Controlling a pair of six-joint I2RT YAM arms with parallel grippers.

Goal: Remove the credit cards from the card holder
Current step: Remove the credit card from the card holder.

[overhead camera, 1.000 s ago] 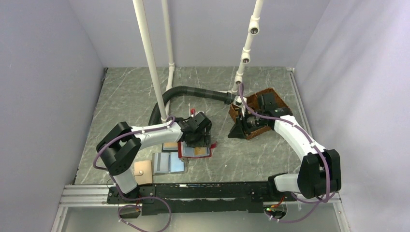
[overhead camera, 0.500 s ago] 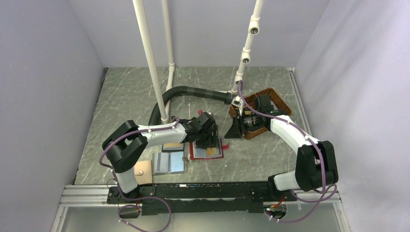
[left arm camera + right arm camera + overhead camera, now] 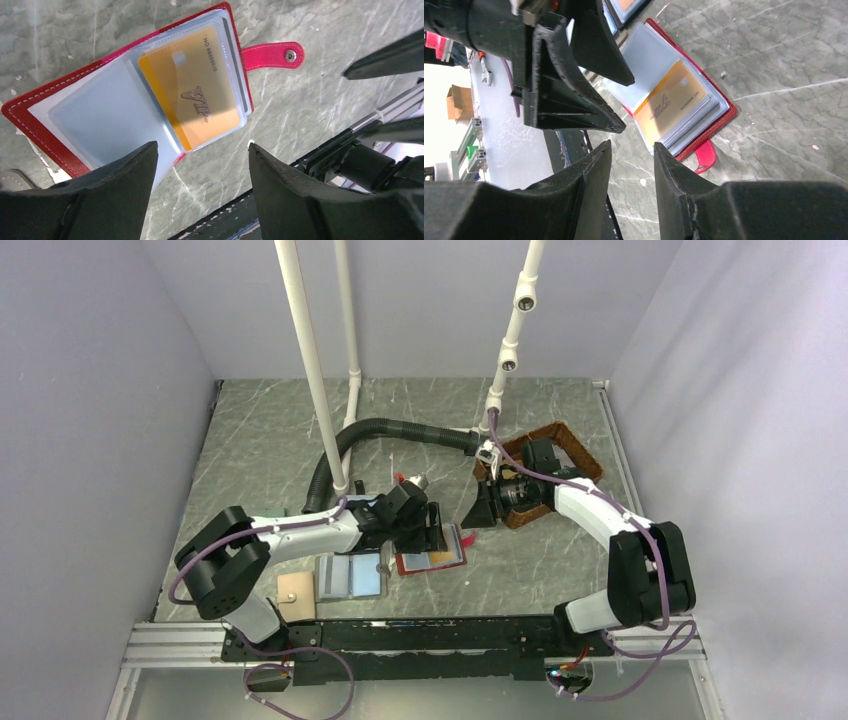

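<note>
The red card holder (image 3: 30, 117) lies spread open on the marble table, its clear sleeves up and its red tab (image 3: 272, 54) pointing away from the fold. An orange credit card (image 3: 192, 95) marked VIP sits in the top sleeve. More sleeves are stacked under it and their contents cannot be told. My left gripper (image 3: 202, 146) hovers open just above the holder's near edge with nothing between its fingers. My right gripper (image 3: 633, 144) is open too and empty. It hangs over bare table beside the tab side of the card holder (image 3: 729, 112), pointing at the card (image 3: 669, 102).
A pale blue bifold (image 3: 350, 577) and a tan flat piece (image 3: 297, 590) lie near the left arm's base. A brown basket (image 3: 560, 445) stands behind the right arm. A black hose (image 3: 400, 430) and white poles (image 3: 315, 380) rise at the back.
The card holder has shifted to the right across the table along with my left gripper. My right gripper has swung a little left and down toward it.
</note>
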